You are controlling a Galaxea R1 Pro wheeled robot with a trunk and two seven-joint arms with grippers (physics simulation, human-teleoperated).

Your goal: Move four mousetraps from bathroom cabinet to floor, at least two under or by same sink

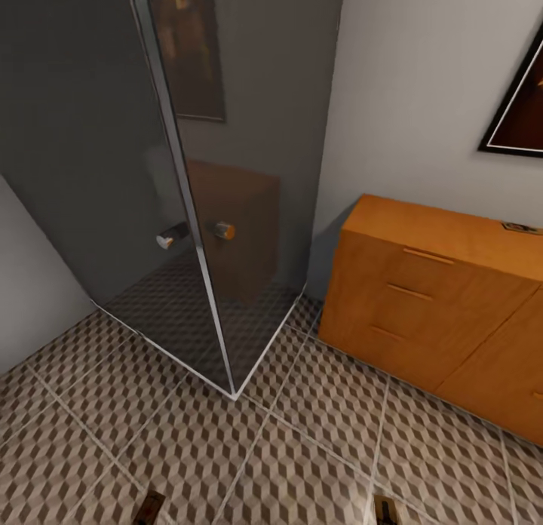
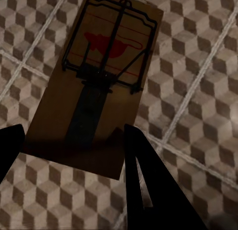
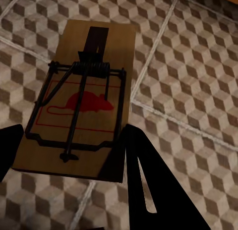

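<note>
Each arm is carrying one flat tan wooden mousetrap with black wire and a red mouse print. The left wrist view shows the first mousetrap [image 2: 94, 76] with its near edge between the dark fingers [image 2: 148, 185] of the left gripper [image 2: 69, 141], which look pinched on it. The right wrist view shows the second mousetrap [image 3: 82, 101] pinched the same way by the right gripper [image 3: 69, 141]. Both hang above the cube-patterned brown, beige and white tile floor [image 1: 249, 449], and I can't tell how high.

My guess is we're about halfway: two traps in hand, none on the floor yet. There's a small dark thing [image 1: 522, 226] on top of the orange-brown wooden cabinet [image 1: 437, 299] at the right edge of the head view. It might be another trap, but it's too small to call.

The cabinet has slim bar handles and stands against a pale wall, under the corner of a dark framed picture [image 1: 520, 102]. To its left is a smoked-glass shower enclosure [image 1: 151, 170] with a chrome knob, and its corner juts out into the floor. I'd steer the base around that on the way to the sink.
</note>
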